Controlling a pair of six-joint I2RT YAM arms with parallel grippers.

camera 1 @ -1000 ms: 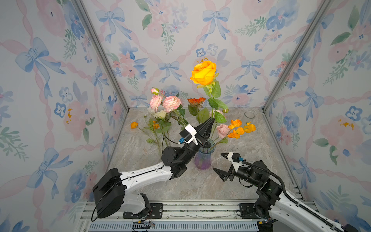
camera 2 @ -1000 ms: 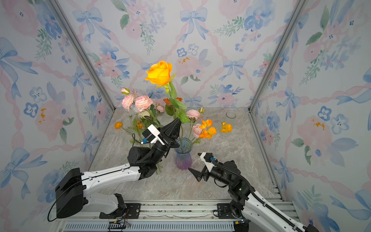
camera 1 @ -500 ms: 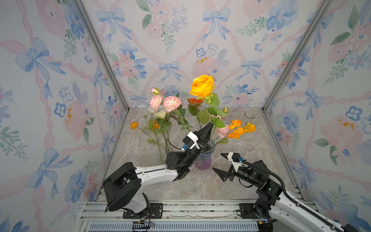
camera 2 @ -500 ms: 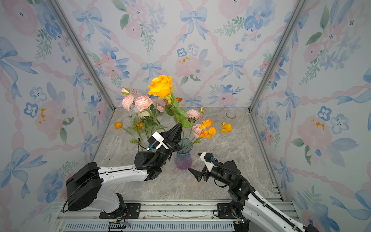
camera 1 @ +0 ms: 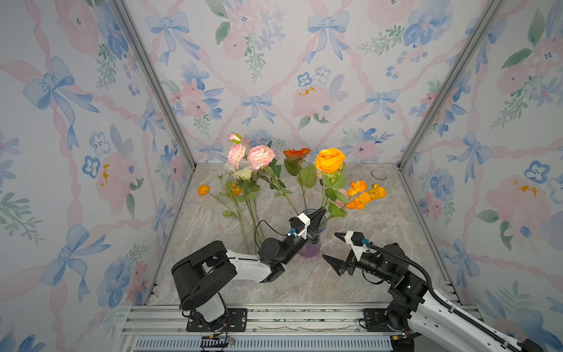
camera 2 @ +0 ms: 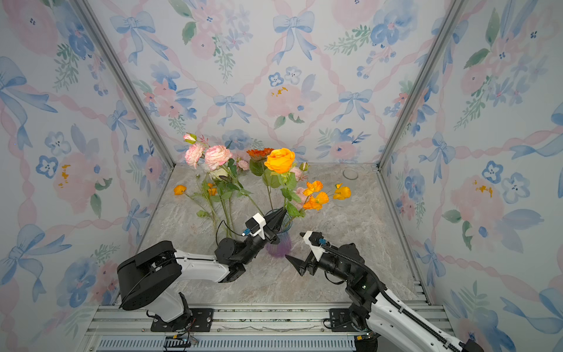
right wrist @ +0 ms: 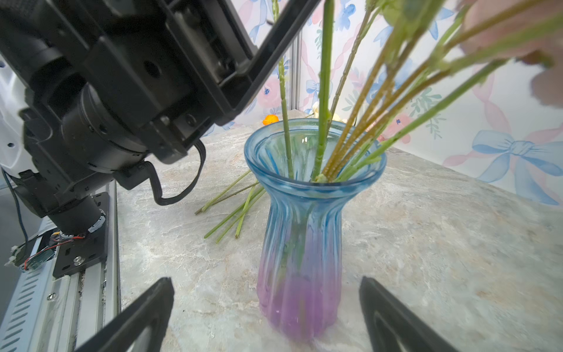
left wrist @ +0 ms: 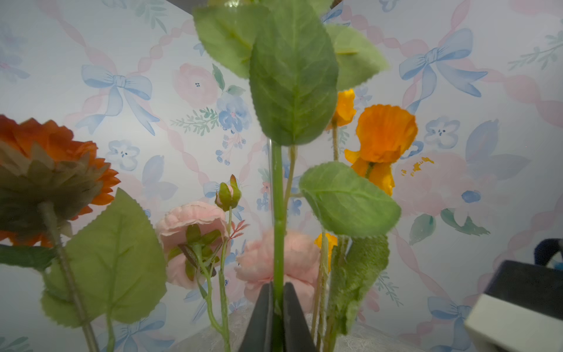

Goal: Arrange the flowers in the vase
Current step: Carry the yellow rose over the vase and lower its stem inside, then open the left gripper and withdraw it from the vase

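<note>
The orange rose (camera 1: 330, 160) is clamped at its stem by the left gripper (left wrist: 277, 289) over the vase (right wrist: 304, 213); release is advised only once seated. The right gripper (camera 1: 331, 246) is spread apart.

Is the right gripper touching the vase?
Apart. The right wrist view shows bare marble between the vase and each finger of the open right gripper.

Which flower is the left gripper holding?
The big orange rose: its stem runs down into the shut left gripper above the vase. Nothing else is gripped.
</note>
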